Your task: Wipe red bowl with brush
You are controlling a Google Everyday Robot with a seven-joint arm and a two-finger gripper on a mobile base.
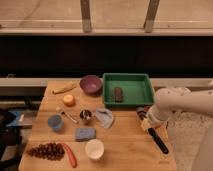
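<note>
My gripper (pixel 146 120) hangs low over the right side of the wooden table, at the end of the white arm that reaches in from the right. It is shut on the brush (pixel 159 141). The brush's black handle slants down and to the right toward the table's front corner, and its dark head sticks out past the gripper to the back left. The arm and gripper hide most of the red bowl (pixel 159 126); only a thin orange-red sliver shows below the arm.
A green tray (pixel 131 80) holding a dark object stands just behind the gripper, with a purple bowl (pixel 91 84) to its left. A grey cloth (pixel 105 118), metal cup (pixel 86 116), blue sponge (pixel 85 133) and white cup (pixel 94 148) lie to the left.
</note>
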